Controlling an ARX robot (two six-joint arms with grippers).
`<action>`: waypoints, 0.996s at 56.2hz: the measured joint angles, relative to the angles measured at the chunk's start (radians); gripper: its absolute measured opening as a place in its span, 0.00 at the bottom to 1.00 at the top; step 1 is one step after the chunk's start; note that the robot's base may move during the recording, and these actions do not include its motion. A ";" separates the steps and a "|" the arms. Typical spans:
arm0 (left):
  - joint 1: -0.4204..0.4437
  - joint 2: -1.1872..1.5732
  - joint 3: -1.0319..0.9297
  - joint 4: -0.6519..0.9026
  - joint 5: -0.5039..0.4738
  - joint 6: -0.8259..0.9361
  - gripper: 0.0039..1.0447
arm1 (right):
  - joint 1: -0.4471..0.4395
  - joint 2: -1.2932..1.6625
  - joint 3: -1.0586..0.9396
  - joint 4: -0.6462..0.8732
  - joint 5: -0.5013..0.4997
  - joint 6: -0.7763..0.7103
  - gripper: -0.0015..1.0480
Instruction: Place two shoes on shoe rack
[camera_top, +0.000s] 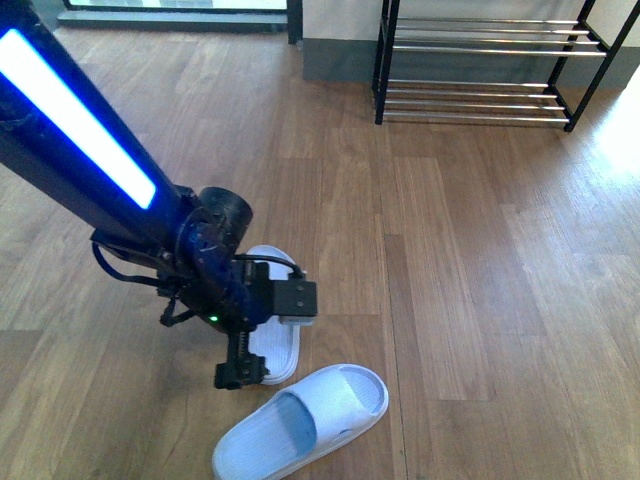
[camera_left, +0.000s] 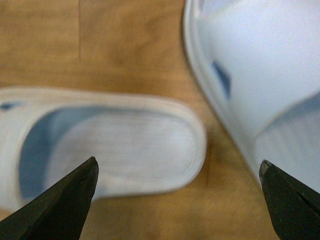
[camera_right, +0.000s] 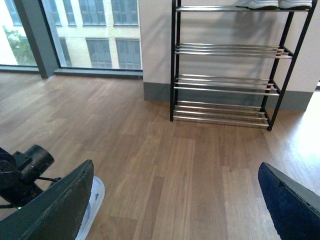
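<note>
Two pale blue slides lie on the wood floor. One slide (camera_top: 272, 340) sits under my left gripper (camera_top: 255, 352), the other slide (camera_top: 305, 420) lies just nearer, at an angle. In the left wrist view the gripper (camera_left: 177, 175) is open, low over the floor. The rounded end of one slide (camera_left: 115, 150) reaches between its fingers (camera_left: 65, 205), and the second slide (camera_left: 260, 75) lies beside it. The shoe rack (camera_top: 480, 60) stands against the far wall. My right gripper (camera_right: 175, 192) is open and holds nothing, facing the rack (camera_right: 225, 80).
White shoe soles (camera_right: 260, 4) show on the rack's top tier. A large window (camera_right: 90, 30) and a dark frame post (camera_right: 32, 37) stand left of the rack. My left arm (camera_right: 20, 172) and a slide's edge (camera_right: 94, 197) appear in the right wrist view.
</note>
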 joint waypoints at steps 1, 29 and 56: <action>-0.012 0.000 0.001 -0.003 0.009 -0.007 0.91 | 0.000 0.000 0.000 0.000 0.000 0.000 0.91; -0.071 0.080 0.110 -0.185 0.012 -0.063 0.91 | 0.000 0.000 0.000 0.000 0.000 0.000 0.91; -0.180 0.210 0.251 -0.132 -0.001 -0.085 0.91 | 0.000 0.000 0.000 0.000 0.000 0.000 0.91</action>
